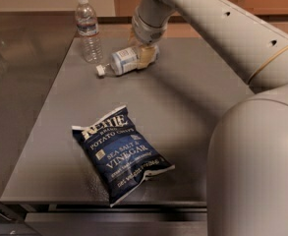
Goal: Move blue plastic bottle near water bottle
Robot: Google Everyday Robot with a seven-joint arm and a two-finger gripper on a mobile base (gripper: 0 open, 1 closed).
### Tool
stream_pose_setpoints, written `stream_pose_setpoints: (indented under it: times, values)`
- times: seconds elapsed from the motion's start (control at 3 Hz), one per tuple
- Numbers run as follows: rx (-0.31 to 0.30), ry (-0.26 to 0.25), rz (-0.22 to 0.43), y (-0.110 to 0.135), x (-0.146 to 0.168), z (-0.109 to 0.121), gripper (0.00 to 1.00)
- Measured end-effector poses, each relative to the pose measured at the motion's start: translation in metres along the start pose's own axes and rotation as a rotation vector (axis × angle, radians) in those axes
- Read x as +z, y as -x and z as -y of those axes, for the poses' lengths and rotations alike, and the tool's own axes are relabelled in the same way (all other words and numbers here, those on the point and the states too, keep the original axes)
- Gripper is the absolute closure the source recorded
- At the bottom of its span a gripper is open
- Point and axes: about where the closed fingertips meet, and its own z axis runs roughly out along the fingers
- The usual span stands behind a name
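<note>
The grey table (192, 112) carries everything; the arm (222, 23) reaches in from 2 o'clock. 1 chip bag (119, 154) lies at 6 o'clock. The water bottle (88, 31) stands upright at 11 o'clock. Near it, at its 4 o'clock, the blue plastic bottle (124, 61) lies on its side, its base pinched between the jaws of the gripper (146, 55).

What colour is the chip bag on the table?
The chip bag is navy with white lettering (camera view); the tool grips the blue plastic bottle.

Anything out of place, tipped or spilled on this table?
The blue plastic bottle lies on its side, cap end nearest the upright water bottle; the gripper is at its base end. The chip bag lies flat, askew to the table edge. No spill visible.
</note>
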Motion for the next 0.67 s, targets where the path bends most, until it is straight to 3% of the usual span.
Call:
stream_pose_setpoints:
  times: [0.67]
  values:
    - [0.006,-0.037,0.036,0.024,0.016,0.021,0.36]
